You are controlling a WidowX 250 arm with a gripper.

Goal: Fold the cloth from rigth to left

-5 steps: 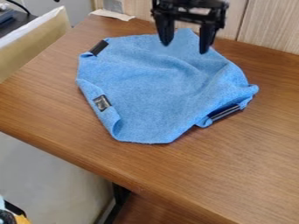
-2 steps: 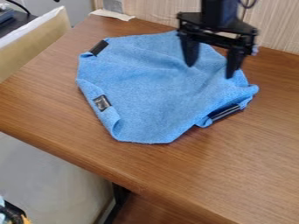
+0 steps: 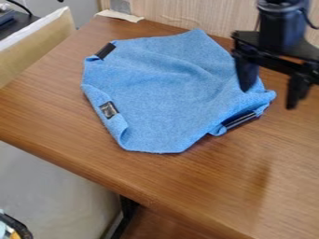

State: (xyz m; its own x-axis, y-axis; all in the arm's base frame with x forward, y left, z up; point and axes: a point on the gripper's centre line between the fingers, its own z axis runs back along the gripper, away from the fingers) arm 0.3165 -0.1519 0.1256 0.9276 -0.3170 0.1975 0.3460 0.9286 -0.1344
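Observation:
The black gripper (image 3: 268,99) hangs at the right side of the view, open, with its two fingers wide apart and nothing between them. Its left finger overlaps the cloth's right edge in the view, while the right one is over bare wood to the right of the cloth. A blue cloth (image 3: 162,93) lies spread on the table, slightly wrinkled. Its left edge curls up, and its lower right corner is folded over near a black strip. Dark patches show on its left side. Whether the gripper touches the cloth I cannot tell.
The brown wooden table (image 3: 205,186) has its front edge running diagonally from left to lower right. A light wood panel (image 3: 187,14) stands behind it. A cardboard-like box (image 3: 37,42) is at the upper left, and a paper scrap (image 3: 120,16) lies at the back corner.
The gripper has moved to the right and toward the camera, from above the cloth's back part to its right edge, staying open. The cloth has not moved.

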